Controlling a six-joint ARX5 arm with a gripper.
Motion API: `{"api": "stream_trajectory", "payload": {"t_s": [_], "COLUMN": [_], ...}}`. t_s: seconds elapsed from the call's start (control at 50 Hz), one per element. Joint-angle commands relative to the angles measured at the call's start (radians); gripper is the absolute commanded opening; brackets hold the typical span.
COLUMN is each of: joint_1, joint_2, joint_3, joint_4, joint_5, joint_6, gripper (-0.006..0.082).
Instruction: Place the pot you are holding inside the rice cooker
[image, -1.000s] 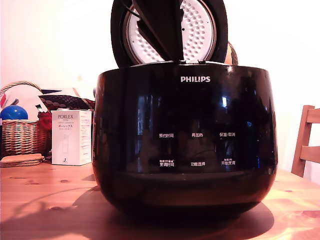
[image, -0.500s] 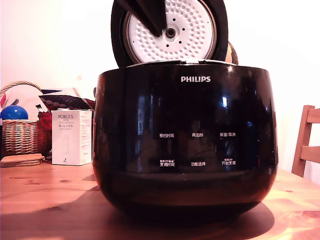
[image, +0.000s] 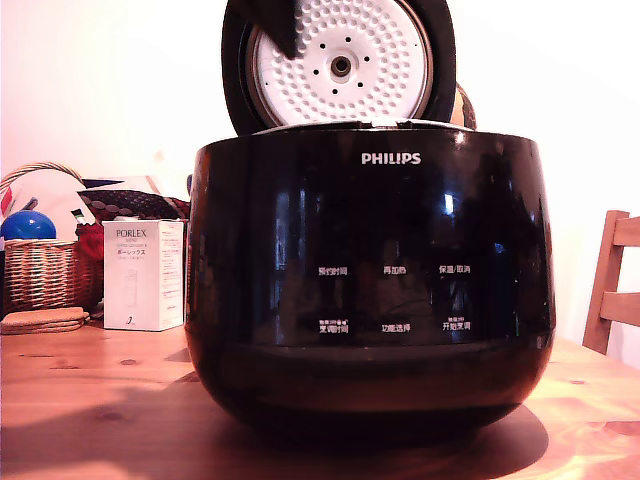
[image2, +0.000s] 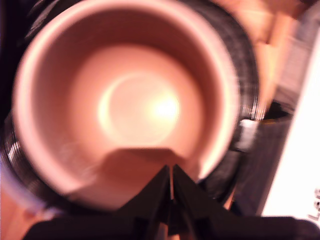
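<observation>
**Seemingly seated: pot inside the cooker, tool closed and empty**

Seen from the exterior view, a large glossy black PHILIPS rice cooker (image: 368, 285) stands on a wooden desk (image: 90, 400), filling most of the picture. Its round lid (image: 338, 65) stands upright behind the body, its white dimpled inner plate facing the camera, so the opening below is clear for loading. A dark tip of the tool (image: 285, 30) shows in front of the lid near the top edge, above the cooker.

From the wrist view, which is blurred, the camera looks straight down into the pot (image2: 125, 107). Its flared rim forms a full circle with the cooker's darker wall ringing it, so the pot appears to sit level inside the cooker. The tool's (image2: 171, 172) 2 fingers meet at a point over the near rim with almost no gap, and nothing is held between them. Whether they touch the rim cannot be told.

At the exterior view's left stand a white PORLEX box (image: 143, 275) and a wicker basket (image: 45, 270) holding a blue ball (image: 27, 225). At the exterior view's right, part of a wooden chair (image: 612, 285) shows.
</observation>
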Motion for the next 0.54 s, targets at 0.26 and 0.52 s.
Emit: {"api": "stream_trajectory", "payload": {"t_s": [0.26, 0.52], "joint_1": [0.196, 0.364], "joint_2": [-0.073, -0.083], "joint_3": [-0.002, -0.002], "joint_4": [0.003, 0.004], "joint_5": [-0.147, -0.208], "joint_6": [-0.050, -0.050], "gripper": [-0.0023, -0.0023]}}
